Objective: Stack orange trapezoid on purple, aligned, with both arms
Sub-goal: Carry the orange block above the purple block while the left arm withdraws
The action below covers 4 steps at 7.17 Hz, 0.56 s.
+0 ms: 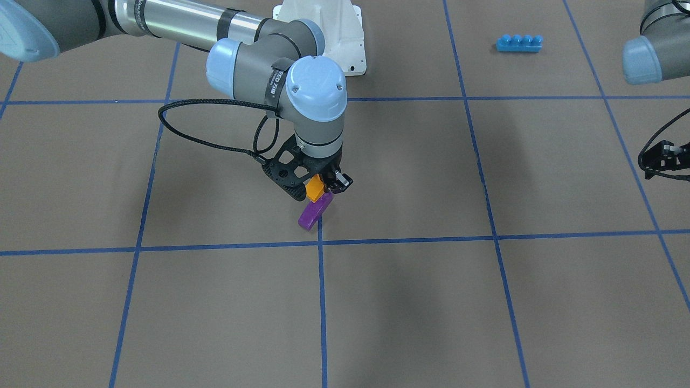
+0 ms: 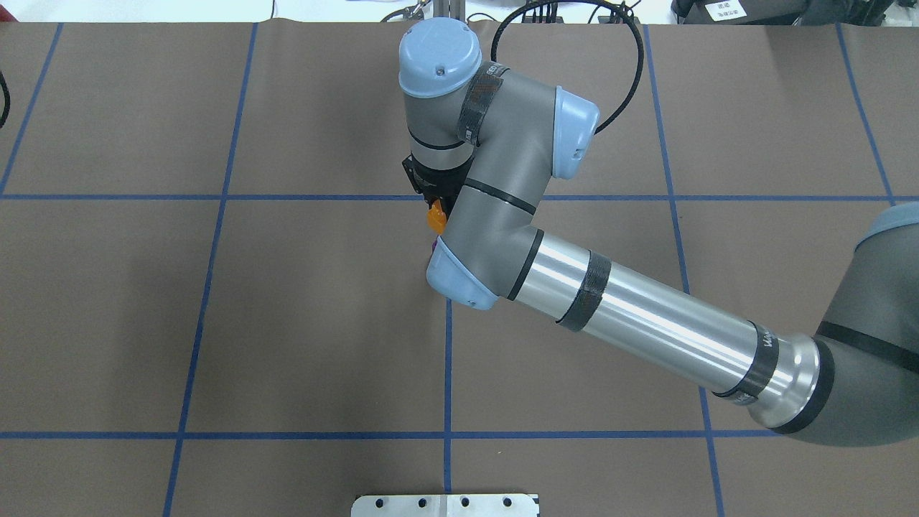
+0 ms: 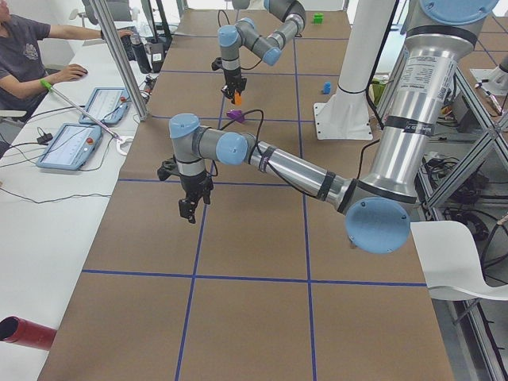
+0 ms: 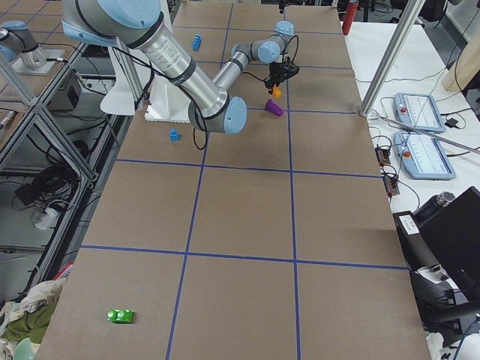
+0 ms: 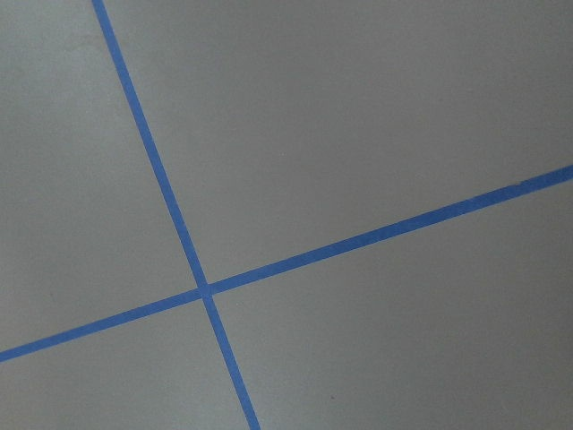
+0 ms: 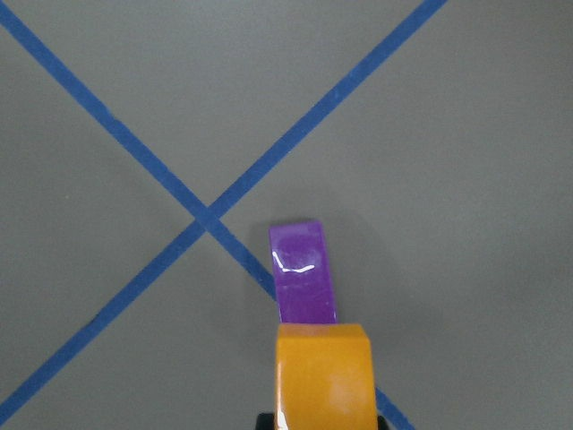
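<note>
Right, nearest the right wrist camera: the orange trapezoid [image 6: 324, 372] is clamped in the right fingers [image 1: 319, 186], held clear of the bench [image 1: 485, 302]. Just beyond and below it lies the purple brick [image 6: 304, 273], flat on the bench beside a tape cross [image 6: 208, 218]. The side views show a gap between the two, so they're not mated yet. In the wrist view the orange overlaps only the purple's near end.

Handling, my read: both are small hard plastic, light and rigid, with no crush risk. The glossy skin makes them slippery, so I'd grip on the flat parallel sides, never the sloped face, which would squirt out. The stud fit needs a firm straight push. The purple is loose on paper and will likely skid or tip, so I'd want the second arm pinning its flat sides. I can't make out the purple's stud from here and would check which face is up.

The left fingers [image 3: 189, 208] hang well apart from the bricks, over bare bench. They're spread wide open.

Farther out, a blue four-stud brick [image 1: 519, 43] sits near the base.

Writing: none visible on the bricks. The right arm [image 2: 646, 316] has lettering on a band [image 2: 767, 350], too small for me to read.
</note>
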### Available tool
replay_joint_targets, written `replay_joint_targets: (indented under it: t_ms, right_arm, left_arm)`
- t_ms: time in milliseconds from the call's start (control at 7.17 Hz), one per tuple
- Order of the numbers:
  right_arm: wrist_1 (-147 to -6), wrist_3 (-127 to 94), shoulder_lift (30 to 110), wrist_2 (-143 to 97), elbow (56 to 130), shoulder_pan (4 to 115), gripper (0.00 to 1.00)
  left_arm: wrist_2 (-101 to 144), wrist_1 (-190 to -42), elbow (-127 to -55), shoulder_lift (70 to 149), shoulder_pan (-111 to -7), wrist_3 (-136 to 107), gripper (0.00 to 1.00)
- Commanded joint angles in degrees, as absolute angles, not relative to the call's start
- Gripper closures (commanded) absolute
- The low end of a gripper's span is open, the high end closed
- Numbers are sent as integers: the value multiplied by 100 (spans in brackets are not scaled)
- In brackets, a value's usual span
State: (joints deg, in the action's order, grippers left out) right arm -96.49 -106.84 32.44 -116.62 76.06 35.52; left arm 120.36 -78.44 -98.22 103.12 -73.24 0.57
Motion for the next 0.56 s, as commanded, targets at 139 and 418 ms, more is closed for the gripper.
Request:
replay_joint_targets:
  t_ms: [139,418]
  right_arm:
    - [-9284,-10783,3252,-11654,7314,3524,100]
    - [-9167,-10907,3261,-11663,7286,3524,100]
  left_arm:
    - [12059,-7849,-9817,10283,-7330,62,0]
    - [12059,-7849,-9817,10283,-7330,70,0]
